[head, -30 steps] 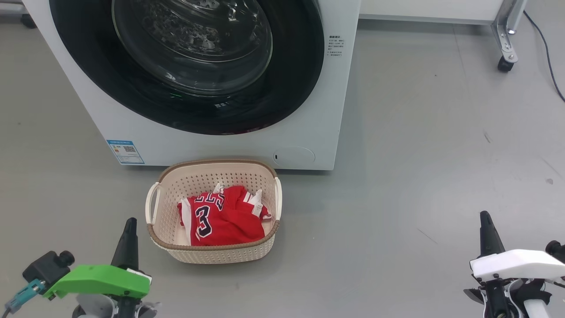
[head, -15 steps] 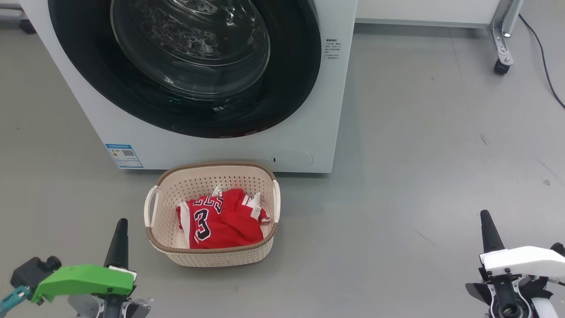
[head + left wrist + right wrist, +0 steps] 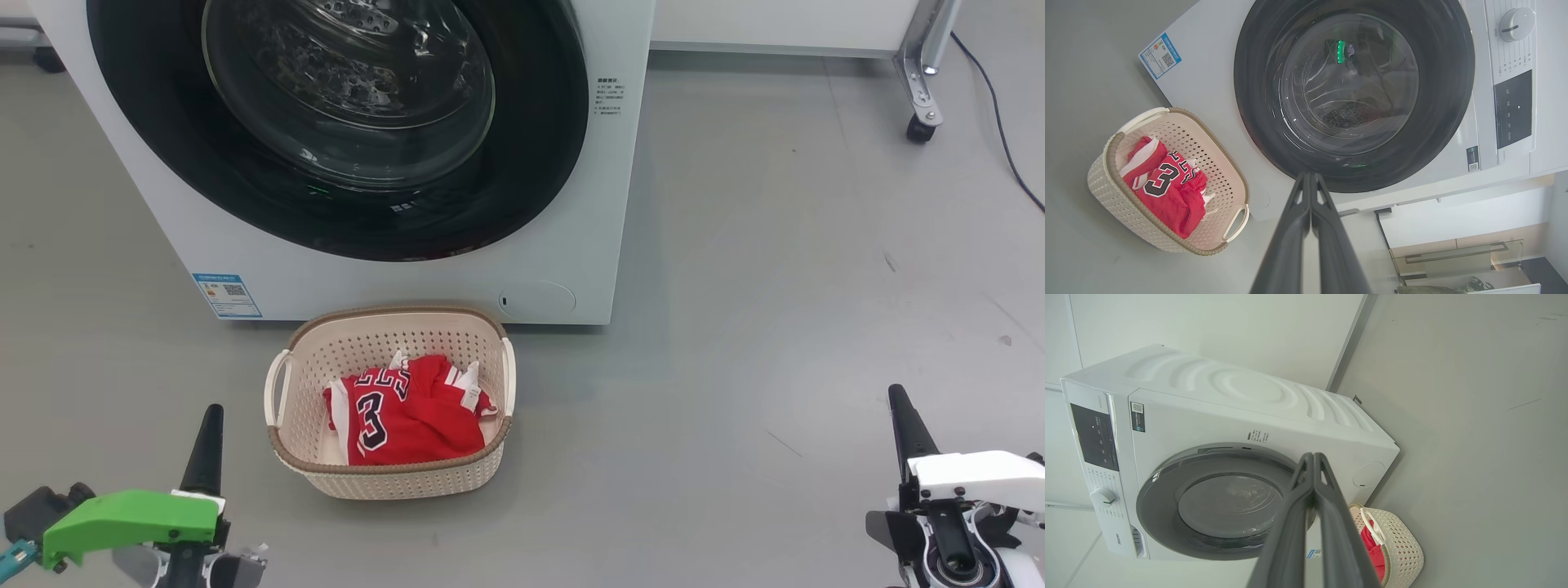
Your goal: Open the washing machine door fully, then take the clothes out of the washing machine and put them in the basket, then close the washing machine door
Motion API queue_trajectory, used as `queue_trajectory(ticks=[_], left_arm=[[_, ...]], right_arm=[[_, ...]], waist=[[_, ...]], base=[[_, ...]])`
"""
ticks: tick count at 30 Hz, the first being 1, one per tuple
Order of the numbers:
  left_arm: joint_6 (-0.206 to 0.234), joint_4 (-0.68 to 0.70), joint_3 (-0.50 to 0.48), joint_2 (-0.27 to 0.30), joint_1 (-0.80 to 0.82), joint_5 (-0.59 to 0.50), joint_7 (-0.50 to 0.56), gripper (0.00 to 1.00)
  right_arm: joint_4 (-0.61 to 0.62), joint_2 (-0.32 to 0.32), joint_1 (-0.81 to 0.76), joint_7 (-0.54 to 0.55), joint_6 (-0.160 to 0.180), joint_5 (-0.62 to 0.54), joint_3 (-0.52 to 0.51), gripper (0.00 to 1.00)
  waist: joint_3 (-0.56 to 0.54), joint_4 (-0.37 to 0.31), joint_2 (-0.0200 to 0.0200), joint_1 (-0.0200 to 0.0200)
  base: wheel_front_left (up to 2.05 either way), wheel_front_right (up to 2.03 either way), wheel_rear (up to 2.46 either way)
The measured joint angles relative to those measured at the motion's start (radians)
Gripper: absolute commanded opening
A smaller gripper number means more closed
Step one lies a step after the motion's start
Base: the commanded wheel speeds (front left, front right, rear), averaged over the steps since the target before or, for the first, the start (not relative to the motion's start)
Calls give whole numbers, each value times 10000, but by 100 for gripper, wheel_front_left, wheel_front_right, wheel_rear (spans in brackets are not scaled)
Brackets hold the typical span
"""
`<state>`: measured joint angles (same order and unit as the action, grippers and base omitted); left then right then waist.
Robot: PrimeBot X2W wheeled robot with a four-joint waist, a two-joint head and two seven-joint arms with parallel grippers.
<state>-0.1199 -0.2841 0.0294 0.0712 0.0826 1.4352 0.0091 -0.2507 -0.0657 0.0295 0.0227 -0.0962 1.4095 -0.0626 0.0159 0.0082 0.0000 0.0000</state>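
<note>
**Jersey in the basket, both grippers clenched and empty**

The clothes (image 3: 408, 412) are red with white trim. A large dark-blue "3" edged in white faces up, with the letters "LLS" above it. A blue label (image 3: 226, 295) with a QR code sits at the lower left corner of the front of the washing machine (image 3: 392, 286); its small print is too fine to read. A short block of dark print (image 3: 608, 98) beside the right edge of the washing machine door (image 3: 343, 106) is also illegible. In the wrist views a second QR sticker shows near the control panel.

The door stands slightly ajar, not flush with the machine's front. The basket (image 3: 388, 482) stands on the floor (image 3: 775, 286) just in front of the machine's lower edge, with the clothes bunched inside it.

The left gripper (image 3: 213, 412) has its fingers pressed together on nothing and hangs near the basket's left handle, not touching it. The right gripper (image 3: 898, 396), likewise clenched and empty, is well apart from the basket, towards the right edge of the floor
</note>
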Motion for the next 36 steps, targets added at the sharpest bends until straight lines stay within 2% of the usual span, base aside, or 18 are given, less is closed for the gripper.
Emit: queue_trajectory(ticks=[20, 36], left_arm=[[-2, 40, -552, 0, 0, 2119, 531, 0], [-2, 38, -564, 0, 0, 2127, 600, 0]], right_arm=[[-240, 36, 265, 587, -253, 2155, -362, 0], [-245, 40, 281, 602, -253, 2173, -378, 0]], waist=[[-133, -84, 0, 0], [-133, -83, 0, 0]], base=[[0, 0, 0], [0, 0, 0]])
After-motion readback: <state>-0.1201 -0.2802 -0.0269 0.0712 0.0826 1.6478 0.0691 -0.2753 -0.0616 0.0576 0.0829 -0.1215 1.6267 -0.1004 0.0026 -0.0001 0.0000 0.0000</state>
